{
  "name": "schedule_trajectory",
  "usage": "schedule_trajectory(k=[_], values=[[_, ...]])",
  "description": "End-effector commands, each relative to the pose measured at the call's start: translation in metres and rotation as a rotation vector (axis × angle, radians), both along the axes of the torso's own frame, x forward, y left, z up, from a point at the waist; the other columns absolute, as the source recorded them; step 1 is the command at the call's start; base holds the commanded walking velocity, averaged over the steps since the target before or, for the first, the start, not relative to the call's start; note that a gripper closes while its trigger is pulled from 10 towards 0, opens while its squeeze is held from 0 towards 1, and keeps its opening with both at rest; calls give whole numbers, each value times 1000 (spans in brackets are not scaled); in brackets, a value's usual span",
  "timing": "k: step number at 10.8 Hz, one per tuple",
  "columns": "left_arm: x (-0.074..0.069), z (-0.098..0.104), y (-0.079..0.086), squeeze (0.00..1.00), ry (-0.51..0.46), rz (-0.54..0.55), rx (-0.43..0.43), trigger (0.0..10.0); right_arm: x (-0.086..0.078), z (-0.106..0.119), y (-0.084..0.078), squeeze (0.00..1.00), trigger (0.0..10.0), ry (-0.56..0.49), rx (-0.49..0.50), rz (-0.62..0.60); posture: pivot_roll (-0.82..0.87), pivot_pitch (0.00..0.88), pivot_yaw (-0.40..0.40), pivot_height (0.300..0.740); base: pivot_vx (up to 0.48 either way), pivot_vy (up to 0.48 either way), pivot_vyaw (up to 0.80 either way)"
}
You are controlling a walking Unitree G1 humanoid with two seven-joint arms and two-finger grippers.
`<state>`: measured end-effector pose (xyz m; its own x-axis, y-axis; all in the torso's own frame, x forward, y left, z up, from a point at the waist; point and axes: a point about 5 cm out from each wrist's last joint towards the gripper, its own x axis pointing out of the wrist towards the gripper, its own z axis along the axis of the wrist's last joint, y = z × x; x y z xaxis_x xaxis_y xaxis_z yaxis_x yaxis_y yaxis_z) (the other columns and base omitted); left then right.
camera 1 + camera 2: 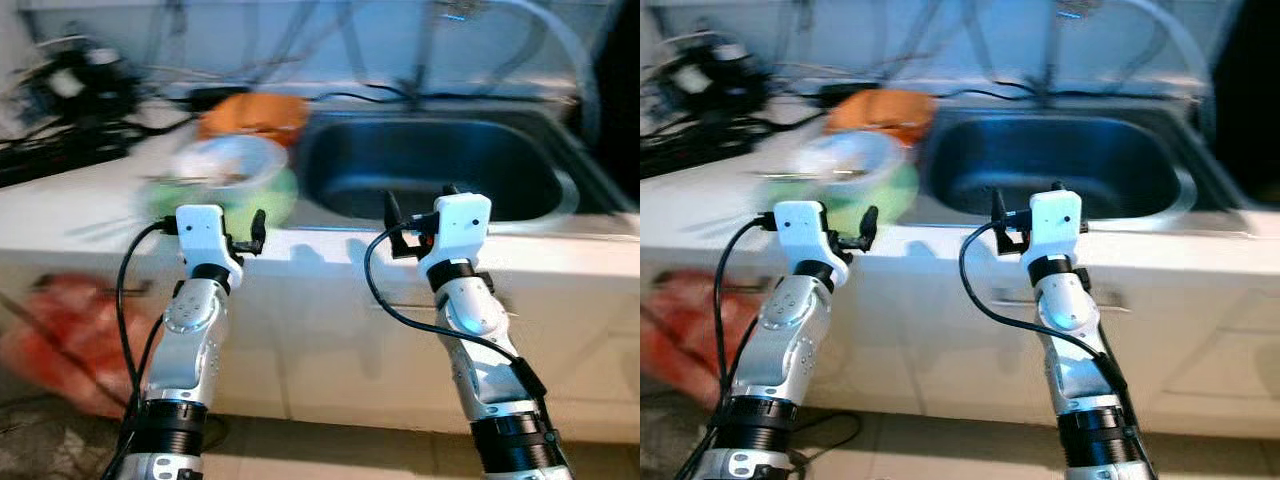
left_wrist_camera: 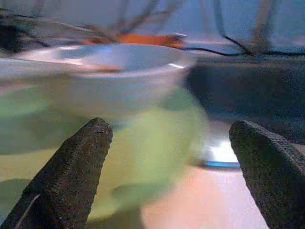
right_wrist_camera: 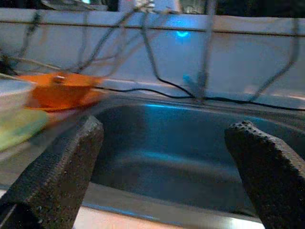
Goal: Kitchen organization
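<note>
A white bowl (image 1: pixel 228 160) sits on a larger green plate (image 1: pixel 275 198) on the white counter, just left of the steel sink (image 1: pixel 430 165). An orange bowl (image 1: pixel 255 115) stands behind them. My left gripper (image 2: pixel 174 167) is held open at the counter's front edge, pointing at the green plate (image 2: pixel 143 143) with nothing between its fingers. My right gripper (image 3: pixel 164 167) is open too, raised before the sink (image 3: pixel 171 152) and holding nothing. The picture is blurred.
Dark cables and black gear (image 1: pixel 70 90) clutter the back left of the counter (image 1: pixel 80 215). A faucet pipe (image 1: pixel 425 45) rises behind the sink. A reddish bag (image 1: pixel 60 335) lies low on the left by the cabinet front.
</note>
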<state>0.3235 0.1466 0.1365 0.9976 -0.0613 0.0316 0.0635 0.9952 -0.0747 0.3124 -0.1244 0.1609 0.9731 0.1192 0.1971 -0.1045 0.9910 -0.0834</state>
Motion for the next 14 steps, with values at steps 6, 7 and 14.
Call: schedule_trajectory(k=[6,7,14], values=[[0,6,3,0,-33,2,4,10000,1,4,-1,0,10000,-17,13,0,22,11,53,740,0,-240,0],[-1,13,4,0,-62,5,17,10000,2,7,-3,0,10000,-14,33,1,24,12,54,740,0,0,0],[-5,25,6,0,-93,29,12,10000,2,16,3,0,10000,15,85,29,29,20,53,740,0,0,-114]])
